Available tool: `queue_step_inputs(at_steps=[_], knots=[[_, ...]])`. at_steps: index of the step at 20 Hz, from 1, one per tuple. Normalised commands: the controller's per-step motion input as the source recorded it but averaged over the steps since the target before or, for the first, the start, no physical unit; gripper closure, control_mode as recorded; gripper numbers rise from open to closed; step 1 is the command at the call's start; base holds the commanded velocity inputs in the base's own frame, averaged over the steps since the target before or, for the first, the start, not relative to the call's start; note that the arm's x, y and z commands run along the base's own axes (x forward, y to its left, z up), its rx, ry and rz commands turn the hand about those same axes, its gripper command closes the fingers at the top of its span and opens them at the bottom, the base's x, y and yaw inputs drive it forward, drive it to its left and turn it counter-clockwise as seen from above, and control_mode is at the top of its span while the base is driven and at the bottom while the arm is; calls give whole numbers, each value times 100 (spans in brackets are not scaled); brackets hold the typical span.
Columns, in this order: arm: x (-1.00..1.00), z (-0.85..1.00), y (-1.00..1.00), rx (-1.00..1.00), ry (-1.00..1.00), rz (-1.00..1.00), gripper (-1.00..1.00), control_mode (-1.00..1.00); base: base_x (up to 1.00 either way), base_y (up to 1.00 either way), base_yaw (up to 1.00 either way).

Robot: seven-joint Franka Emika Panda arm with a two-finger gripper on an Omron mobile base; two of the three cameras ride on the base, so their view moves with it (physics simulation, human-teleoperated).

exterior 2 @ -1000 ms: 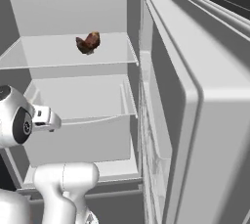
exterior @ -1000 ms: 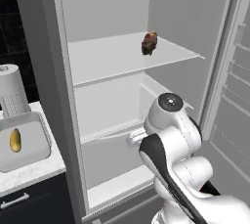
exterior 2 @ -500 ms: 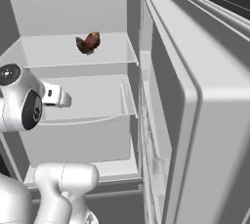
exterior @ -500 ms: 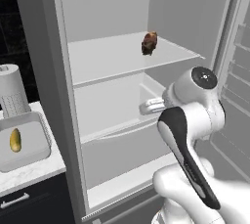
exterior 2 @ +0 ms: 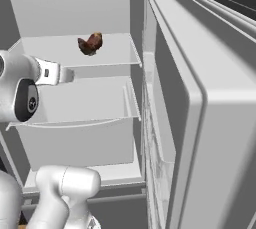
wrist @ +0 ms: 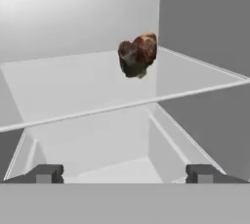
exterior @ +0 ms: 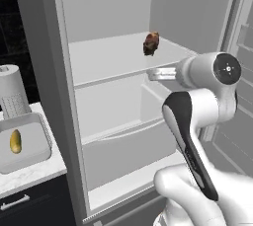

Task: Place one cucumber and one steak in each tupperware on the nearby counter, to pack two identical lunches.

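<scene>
1. Left base view, far left: a cucumber (exterior: 16,141) lies in a grey tupperware (exterior: 43,136) on the white counter (exterior: 34,173), with a paper towel roll (exterior: 12,92) standing just behind the tray.
2. Middle: the fridge (exterior: 64,121) stands open, and a lumpy dark brown steak (exterior: 151,43) sits on its upper glass shelf (exterior: 108,55), towards the back right.
3. Right: the white arm reaches into the fridge just below that shelf's front edge, and the open door (exterior 2: 200,123) hangs on the right.
4. Hand view: the gripper (wrist: 124,174) has its two dark tips spread wide apart with nothing between them, pointing at the steak (wrist: 138,54), which sits above and well beyond them.
</scene>
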Motion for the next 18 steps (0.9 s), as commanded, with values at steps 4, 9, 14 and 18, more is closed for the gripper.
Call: queue_step_inputs(at_steps=[4, 9, 14, 18], knots=[[41, 100, -34, 2, 4, -11, -100, -100, 0, 0, 0], [68, 84, -24, 2, 33, 5, -100, -100, 0, 0, 0], [18, -15, 3, -3, 9, 3, -100, -100, 0, 0, 0], [68, -41, 7, -6, 0, 0, -100, -100, 0, 0, 0]])
